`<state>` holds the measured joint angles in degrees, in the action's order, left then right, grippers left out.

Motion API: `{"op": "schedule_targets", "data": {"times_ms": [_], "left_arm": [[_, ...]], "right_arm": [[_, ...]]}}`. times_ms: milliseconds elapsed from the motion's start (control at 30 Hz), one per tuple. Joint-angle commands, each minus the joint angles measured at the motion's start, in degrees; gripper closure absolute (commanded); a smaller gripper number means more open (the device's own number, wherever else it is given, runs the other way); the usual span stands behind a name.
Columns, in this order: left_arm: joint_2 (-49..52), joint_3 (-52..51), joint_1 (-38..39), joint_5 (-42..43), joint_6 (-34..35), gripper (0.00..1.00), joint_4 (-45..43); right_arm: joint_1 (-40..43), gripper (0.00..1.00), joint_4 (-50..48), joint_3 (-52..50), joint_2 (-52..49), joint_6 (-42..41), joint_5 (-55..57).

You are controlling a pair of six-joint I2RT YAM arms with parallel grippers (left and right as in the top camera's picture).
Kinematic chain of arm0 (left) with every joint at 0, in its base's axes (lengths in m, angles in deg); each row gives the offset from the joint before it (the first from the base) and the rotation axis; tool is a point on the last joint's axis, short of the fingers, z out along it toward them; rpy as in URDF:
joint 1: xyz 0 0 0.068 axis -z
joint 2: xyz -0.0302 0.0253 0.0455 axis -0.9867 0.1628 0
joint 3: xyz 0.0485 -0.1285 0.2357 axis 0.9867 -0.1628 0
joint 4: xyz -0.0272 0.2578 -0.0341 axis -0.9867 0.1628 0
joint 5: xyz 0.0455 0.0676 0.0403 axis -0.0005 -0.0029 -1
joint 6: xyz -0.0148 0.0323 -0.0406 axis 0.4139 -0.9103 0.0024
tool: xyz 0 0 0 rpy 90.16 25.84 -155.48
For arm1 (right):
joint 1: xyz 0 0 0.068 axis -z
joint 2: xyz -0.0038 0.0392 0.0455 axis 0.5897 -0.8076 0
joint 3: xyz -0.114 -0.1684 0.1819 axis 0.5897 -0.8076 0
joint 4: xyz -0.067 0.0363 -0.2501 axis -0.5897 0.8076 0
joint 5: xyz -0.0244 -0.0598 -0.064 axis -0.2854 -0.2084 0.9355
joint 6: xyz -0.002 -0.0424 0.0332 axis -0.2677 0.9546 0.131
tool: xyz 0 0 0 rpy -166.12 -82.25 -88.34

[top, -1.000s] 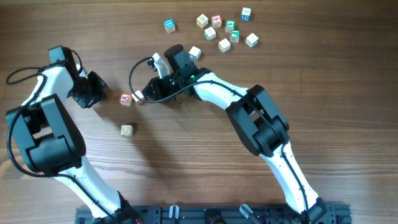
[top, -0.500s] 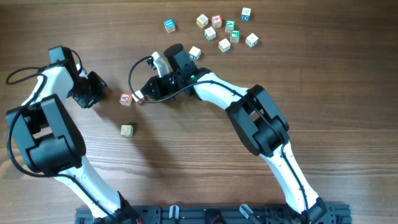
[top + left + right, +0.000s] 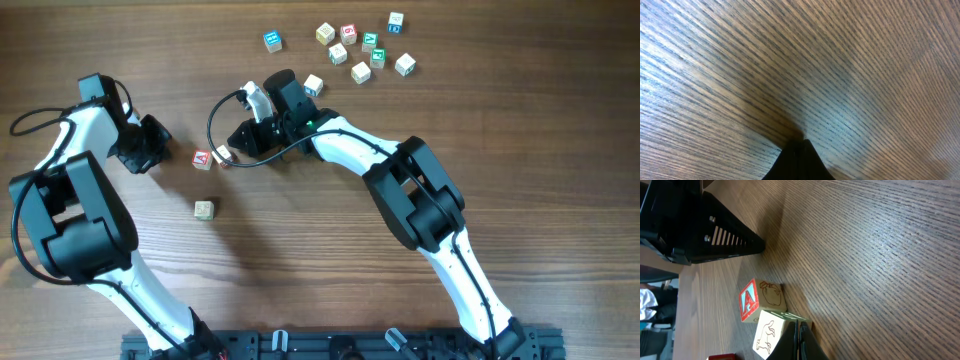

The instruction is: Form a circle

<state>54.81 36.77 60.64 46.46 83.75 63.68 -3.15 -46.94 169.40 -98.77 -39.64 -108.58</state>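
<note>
The circle is not yet formed: the red A cube (image 3: 202, 159) and the animal cube (image 3: 222, 155) sit side by side left of centre on the table (image 3: 300, 260), with a lone cube (image 3: 204, 209) nearer the front. The right hand (image 3: 230, 151), fingers pressed together and holding nothing, touches the animal cube with its tips. The left hand (image 3: 152, 142) is closed and empty, just left of the pair. Scattered cubes (image 3: 350, 45) lie at the far side, and bare wood spreads wide in front.

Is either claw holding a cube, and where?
No. Left claw is shut over the table; right claw is shut, its tip beside a cube, nothing gripped.
</note>
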Motion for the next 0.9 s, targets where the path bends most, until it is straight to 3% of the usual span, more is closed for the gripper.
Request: {"op": "schedule_targets", "data": {"times_ms": [0, 700, 867], "left_arm": [[0.33, -0.52, -0.48, -2.27, 0.48, 0.96, -0.2], [0.33, -0.52, -0.46, -2.14, 0.48, 0.96, -1.4], [0.33, -0.52, 0.74, 8.26, -0.37, 0.96, -5.68]], "right_arm": [[-0.87, 0.96, -0.52, -0.17, -0.94, 2.71, 0.92], [0.79, 0.96, 0.17, -0.2, -0.94, 3.08, 5.03], [4.5, 0.96, 4.17, -0.2, -0.94, -1.88, 12.35]]}}
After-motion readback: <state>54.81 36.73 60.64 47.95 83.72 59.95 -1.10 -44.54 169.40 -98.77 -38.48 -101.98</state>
